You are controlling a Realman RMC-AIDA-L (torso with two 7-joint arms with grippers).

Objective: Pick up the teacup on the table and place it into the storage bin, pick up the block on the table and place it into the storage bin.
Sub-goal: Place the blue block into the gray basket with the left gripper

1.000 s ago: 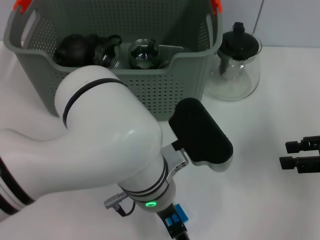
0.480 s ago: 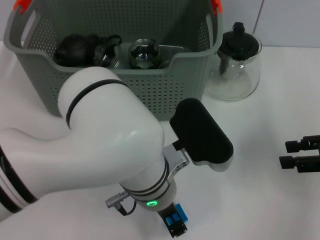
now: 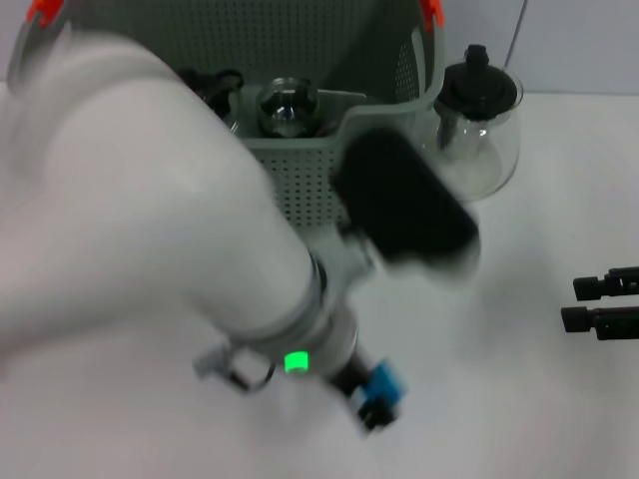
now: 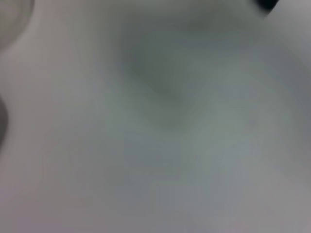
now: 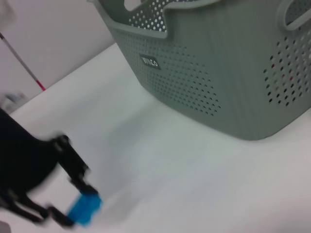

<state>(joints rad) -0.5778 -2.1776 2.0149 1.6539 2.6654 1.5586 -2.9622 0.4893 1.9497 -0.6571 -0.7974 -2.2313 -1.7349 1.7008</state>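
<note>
The blue block (image 3: 385, 383) is pinched in my left gripper (image 3: 371, 407), low and near the front of the table, under the bulky white left arm. In the right wrist view the block (image 5: 83, 209) hangs between the black fingers (image 5: 73, 167), just above the white table and in front of the storage bin (image 5: 218, 63). The grey-green storage bin (image 3: 300, 185) stands at the back. A glass teacup (image 3: 288, 108) lies inside it beside dark items. My right gripper (image 3: 589, 303) rests open at the right edge. The left wrist view shows only blur.
A glass teapot (image 3: 479, 120) with a black lid stands right of the bin. The bin carries orange handle clips (image 3: 431, 12) and a small black label (image 5: 149, 62). White table (image 3: 519, 399) stretches between the two grippers.
My left arm has swung up and to the right, blurring as it moves, and the blue block has risen with it. The right gripper has stayed put.
</note>
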